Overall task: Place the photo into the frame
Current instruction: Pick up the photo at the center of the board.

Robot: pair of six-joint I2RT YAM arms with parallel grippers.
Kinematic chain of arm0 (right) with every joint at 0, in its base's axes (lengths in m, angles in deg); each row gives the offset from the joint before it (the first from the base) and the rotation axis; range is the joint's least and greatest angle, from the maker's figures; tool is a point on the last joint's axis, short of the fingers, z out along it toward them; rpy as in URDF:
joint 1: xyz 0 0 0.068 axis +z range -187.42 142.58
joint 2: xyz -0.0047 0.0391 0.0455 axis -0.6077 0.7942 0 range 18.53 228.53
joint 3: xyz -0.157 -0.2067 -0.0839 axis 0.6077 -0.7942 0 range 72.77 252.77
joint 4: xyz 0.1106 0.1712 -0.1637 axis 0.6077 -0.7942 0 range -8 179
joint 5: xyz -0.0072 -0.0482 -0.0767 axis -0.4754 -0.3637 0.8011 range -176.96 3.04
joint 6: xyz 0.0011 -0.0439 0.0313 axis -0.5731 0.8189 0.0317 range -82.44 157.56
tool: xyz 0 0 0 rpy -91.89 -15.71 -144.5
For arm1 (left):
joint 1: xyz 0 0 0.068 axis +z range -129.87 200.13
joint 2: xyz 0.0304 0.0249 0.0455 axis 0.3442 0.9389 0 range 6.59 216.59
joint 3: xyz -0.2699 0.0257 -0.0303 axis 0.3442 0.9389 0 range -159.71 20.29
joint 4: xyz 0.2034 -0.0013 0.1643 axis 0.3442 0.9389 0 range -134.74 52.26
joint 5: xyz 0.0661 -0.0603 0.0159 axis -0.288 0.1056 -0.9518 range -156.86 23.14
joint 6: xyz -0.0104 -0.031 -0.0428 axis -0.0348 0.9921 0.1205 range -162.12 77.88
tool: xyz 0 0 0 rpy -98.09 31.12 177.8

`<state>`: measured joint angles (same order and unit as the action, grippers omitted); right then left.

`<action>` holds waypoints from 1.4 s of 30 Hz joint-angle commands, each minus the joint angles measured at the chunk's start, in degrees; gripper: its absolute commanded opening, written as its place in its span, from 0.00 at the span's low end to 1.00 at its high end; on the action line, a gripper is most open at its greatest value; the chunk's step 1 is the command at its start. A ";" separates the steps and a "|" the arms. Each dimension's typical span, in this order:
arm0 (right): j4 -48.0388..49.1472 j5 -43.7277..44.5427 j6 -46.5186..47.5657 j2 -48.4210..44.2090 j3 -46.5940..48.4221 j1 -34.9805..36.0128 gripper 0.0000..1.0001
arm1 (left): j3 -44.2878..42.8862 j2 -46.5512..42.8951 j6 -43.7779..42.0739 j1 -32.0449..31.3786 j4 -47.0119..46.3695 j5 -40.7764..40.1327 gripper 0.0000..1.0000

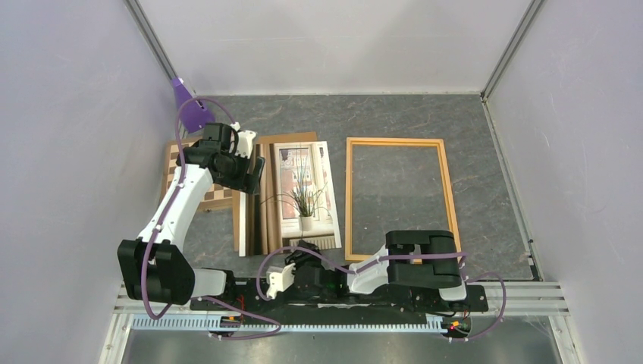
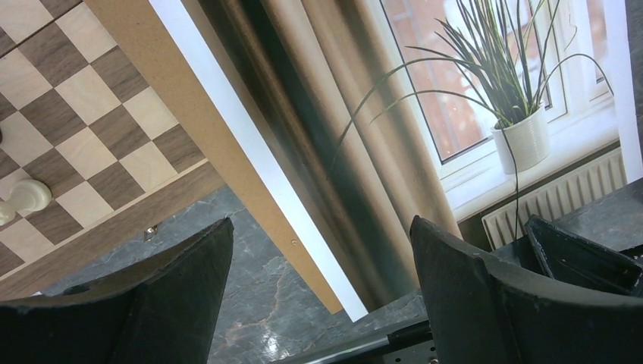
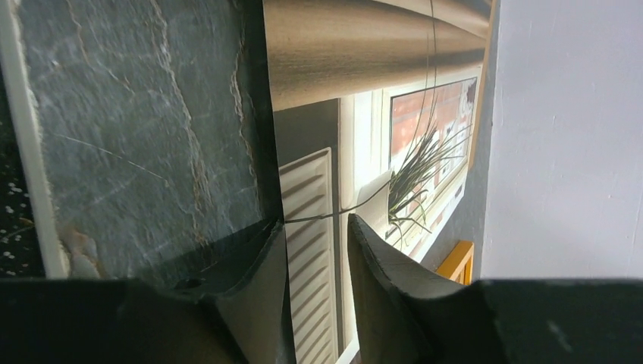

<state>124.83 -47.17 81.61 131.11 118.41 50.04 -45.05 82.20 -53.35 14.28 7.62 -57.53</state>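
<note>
The photo (image 1: 297, 196) lies face up on the table left of centre, partly on a brown backing board (image 1: 286, 139). The empty light orange frame (image 1: 395, 141) lies flat to its right, apart from it. My left gripper (image 1: 254, 176) is open and empty, hovering over the photo's left edge (image 2: 455, 98); its fingertips (image 2: 216, 243) stand wide apart around the gripper's middle (image 2: 321, 221). My right gripper (image 1: 305, 249) is low at the photo's near edge, narrowly open (image 3: 317, 220), with the print (image 3: 364, 45) showing between its jaws. A frame corner (image 3: 457, 262) shows beyond.
A brown-and-white chessboard (image 1: 182, 178) lies left of the photo under the left arm, with a white pawn (image 2: 23, 199) on it. The backing board (image 2: 189, 98) sticks out along the photo's left side. A purple object (image 1: 189, 106) sits by the left wall. Grey walls enclose the table.
</note>
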 commanded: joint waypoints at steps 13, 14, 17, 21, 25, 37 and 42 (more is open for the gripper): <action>-13.97 -3.57 -6.43 -8.62 5.99 -1.76 0.21 | -4.92 -0.88 -0.73 0.27 1.49 -0.53 0.93; -14.93 -3.90 -7.05 -9.05 6.31 -1.85 0.19 | -5.18 -0.84 -0.72 0.26 1.62 -0.62 0.93; -17.58 -4.43 -8.21 -10.38 7.23 -2.09 0.15 | -5.88 -0.89 -0.77 0.26 1.87 -1.03 0.93; -22.13 -5.79 -9.78 -13.17 9.06 -3.35 0.08 | -7.95 -0.91 -0.41 0.48 1.86 -2.51 0.93; -28.10 -8.29 -11.07 -17.23 12.53 -5.89 0.01 | -12.51 -0.64 0.28 1.18 1.78 -3.55 0.93; -47.49 -14.86 -12.84 -28.57 25.39 -14.78 0.00 | -26.36 -1.54 -4.01 3.42 0.32 -0.93 0.94; -53.97 -17.46 -12.78 -31.01 32.22 -18.55 0.00 | -33.78 -0.22 -9.37 4.96 3.27 3.14 0.95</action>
<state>77.14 -61.77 69.61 102.95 143.92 33.74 -72.55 82.05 -56.25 18.31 9.74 -58.52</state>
